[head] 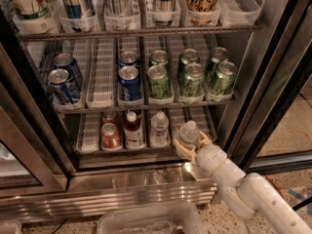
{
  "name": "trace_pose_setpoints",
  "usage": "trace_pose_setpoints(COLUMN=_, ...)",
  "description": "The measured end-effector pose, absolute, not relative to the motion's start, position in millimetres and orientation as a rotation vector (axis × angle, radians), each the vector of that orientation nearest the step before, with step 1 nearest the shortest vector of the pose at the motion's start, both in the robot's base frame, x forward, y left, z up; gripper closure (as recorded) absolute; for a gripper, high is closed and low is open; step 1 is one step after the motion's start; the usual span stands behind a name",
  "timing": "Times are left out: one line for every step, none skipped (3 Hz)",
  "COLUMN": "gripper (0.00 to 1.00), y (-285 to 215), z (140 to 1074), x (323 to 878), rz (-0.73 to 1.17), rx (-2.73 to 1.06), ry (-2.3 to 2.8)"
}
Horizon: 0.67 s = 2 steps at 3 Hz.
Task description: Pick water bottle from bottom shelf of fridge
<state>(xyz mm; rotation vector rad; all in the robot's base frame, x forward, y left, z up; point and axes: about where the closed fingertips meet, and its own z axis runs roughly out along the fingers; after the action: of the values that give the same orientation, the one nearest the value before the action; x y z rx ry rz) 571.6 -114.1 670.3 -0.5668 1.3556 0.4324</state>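
Observation:
A small clear water bottle (189, 132) with a white cap stands upright at the front right of the bottom shelf (90, 133) of the fridge (273, 82). My gripper (191, 144) reaches in from the lower right and is shut on this bottle, one cream finger on each side of its lower body. Its base is hidden behind the fingers. Another clear bottle (159, 128) stands one lane to the left.
A brown drink bottle (132, 128) and a red can (110, 135) stand further left on the same shelf. Green cans (190, 79) and blue cans (129, 82) fill the rack above. The door frame (253, 130) is close on the right. A clear plastic bin (146, 218) sits below the steel base panel (122, 189).

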Motion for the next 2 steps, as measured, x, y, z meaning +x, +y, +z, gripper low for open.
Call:
trace_pose_setpoints(gripper=1.0, y=-109, z=681, x=557, rz=0.479, rx=-0.719, ry=1.37)
trace_pose_setpoints(gripper=1.0, y=-105, z=695, x=543, rz=0.521, rx=-0.844, ry=1.364)
